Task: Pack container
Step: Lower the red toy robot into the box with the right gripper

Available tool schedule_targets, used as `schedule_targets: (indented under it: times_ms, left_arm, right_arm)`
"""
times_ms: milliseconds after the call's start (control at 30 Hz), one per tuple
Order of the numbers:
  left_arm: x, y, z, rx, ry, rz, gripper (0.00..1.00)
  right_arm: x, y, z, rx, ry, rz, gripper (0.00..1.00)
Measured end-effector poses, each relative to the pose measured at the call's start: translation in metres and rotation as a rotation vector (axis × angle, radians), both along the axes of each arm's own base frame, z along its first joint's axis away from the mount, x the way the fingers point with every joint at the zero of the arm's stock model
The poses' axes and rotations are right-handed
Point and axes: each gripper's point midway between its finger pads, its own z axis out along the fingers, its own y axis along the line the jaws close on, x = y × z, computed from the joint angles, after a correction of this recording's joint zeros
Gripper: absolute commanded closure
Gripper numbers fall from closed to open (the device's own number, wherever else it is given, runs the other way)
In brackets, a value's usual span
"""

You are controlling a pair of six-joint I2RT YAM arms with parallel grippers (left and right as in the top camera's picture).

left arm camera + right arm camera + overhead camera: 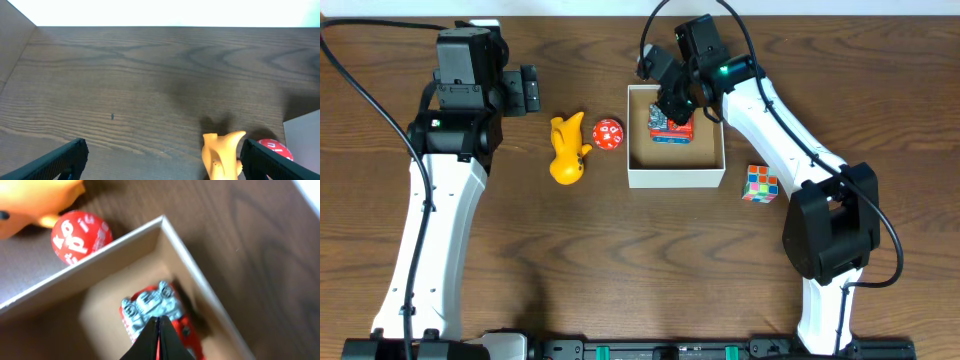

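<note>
Left arm point(430, 210), right arm point(785, 125): white shells, black joint blocks. Thin black cable point(367, 88) trailing off each. Green light point(723, 70) on the right one. Left pincer point(164, 150): dark, angular fingers point(65, 159).

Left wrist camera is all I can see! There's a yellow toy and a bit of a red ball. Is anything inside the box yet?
Observer: Yes. A red toy car with a grey engine sits in the container, toward its far wall.
Operator: Where's the other arm?
Observer: The right gripper hangs right over the car, fingers pressed together.
Operator: Any more toys I can't see?
Observer: A Rubik's cube lies on the table outside the container, by its near right corner.
</note>
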Motion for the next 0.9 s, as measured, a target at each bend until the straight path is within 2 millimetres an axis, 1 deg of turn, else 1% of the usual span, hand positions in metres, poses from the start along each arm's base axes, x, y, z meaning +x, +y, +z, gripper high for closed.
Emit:
schedule_targets:
  times_ms: [100, 667, 900]
  left_arm:
    - [0.000, 0.000, 0.000, 0.000, 0.000, 0.000, 0.02]
    - [0.000, 0.000, 0.000, 0.000, 0.000, 0.000, 0.02]
    - [0.000, 0.000, 0.000, 0.000, 0.000, 0.000, 0.02]
  right_arm:
    - [-0.003, -0.001, -0.003, -0.002, 0.020, -0.005, 0.97]
    - [-0.006, -0.004, -0.015, -0.020, 0.047, -0.013, 0.99]
    - [-0.010, -0.010, -0.029, -0.060, 0.078, -0.028, 0.99]
